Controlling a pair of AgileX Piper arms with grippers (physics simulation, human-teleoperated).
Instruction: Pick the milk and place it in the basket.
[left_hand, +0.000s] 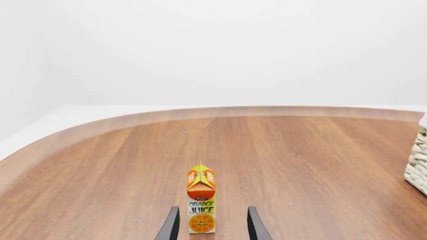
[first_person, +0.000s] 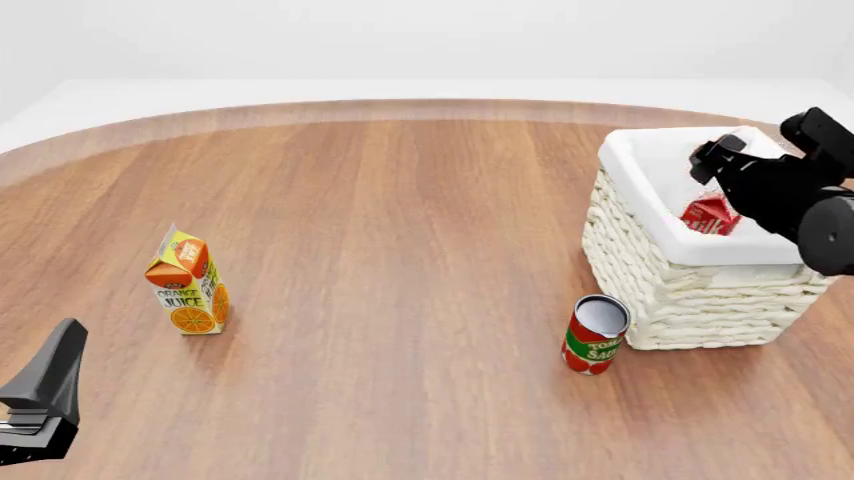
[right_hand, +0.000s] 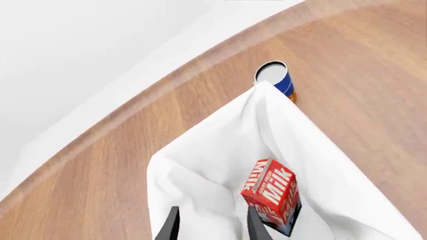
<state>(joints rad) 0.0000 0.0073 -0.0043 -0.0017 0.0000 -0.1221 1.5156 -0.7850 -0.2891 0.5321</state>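
You see the red gable-top milk (right_hand: 270, 192) lying tilted on the woven basket's (first_person: 667, 290) smooth white cloth, both arms' fingers (right_hand: 172, 225) parted, gripping nothing.

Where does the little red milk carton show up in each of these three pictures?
Front view: the milk lies inside the basket, under the right gripper.
Right wrist view: milk on the white lining, beside the fingertips.
Left wrist view: not in it.
Shared landmark: the basket.
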